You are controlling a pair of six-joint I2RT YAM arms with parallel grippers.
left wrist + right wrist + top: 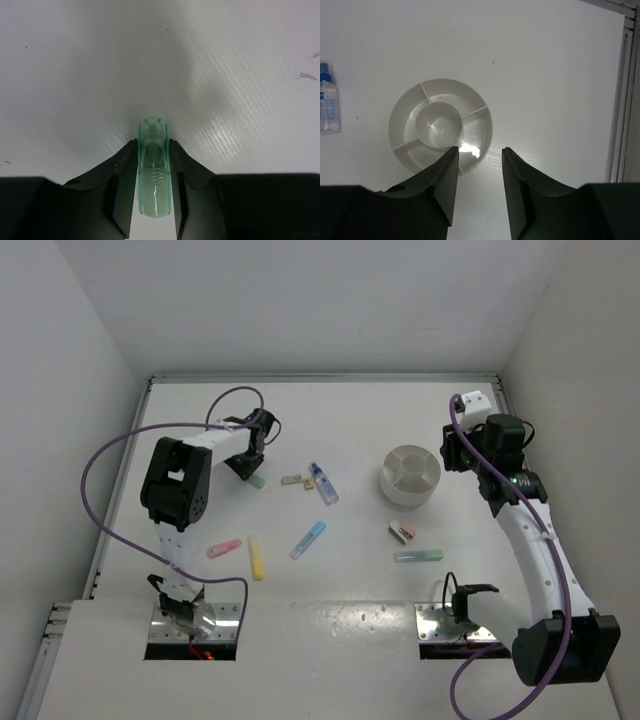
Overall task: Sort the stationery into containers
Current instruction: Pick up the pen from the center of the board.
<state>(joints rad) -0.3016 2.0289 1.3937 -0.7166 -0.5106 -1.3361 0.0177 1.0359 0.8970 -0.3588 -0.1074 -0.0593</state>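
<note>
A pale green stick (154,170) is being held between the left fingers (120,175). They are being set narrow, and both fingertips are being pressed against the long sides of the stick. The stick is being supported flat by the white table (75,60), and one end of it is being shown just beyond the fingertips.

The right fingers (445,175) are being held half open, with part of a white dish and bare table seen between them. The round white dish (402,115), divided by inner walls into a round middle cup and outer compartments, is being seen just ahead of these fingers. Its near edge is being partly covered by the left one of the two. The clear bottle (327,97) with the blue cap is being seen far to the left of the right fingers, lying on the table.

In the top view, a tan block (291,480) is being shown just to the right of the left fingers, between them and the bottle. A pink stick (224,549), a yellow stick (256,556) and a blue stick (308,539) are being shown well apart from the left fingers, nearer to the arm bases. The brown-pink blocks (401,532) and a second green stick (418,555) are being shown nearer to the bases than the right fingers, beyond the dish from them.
</note>
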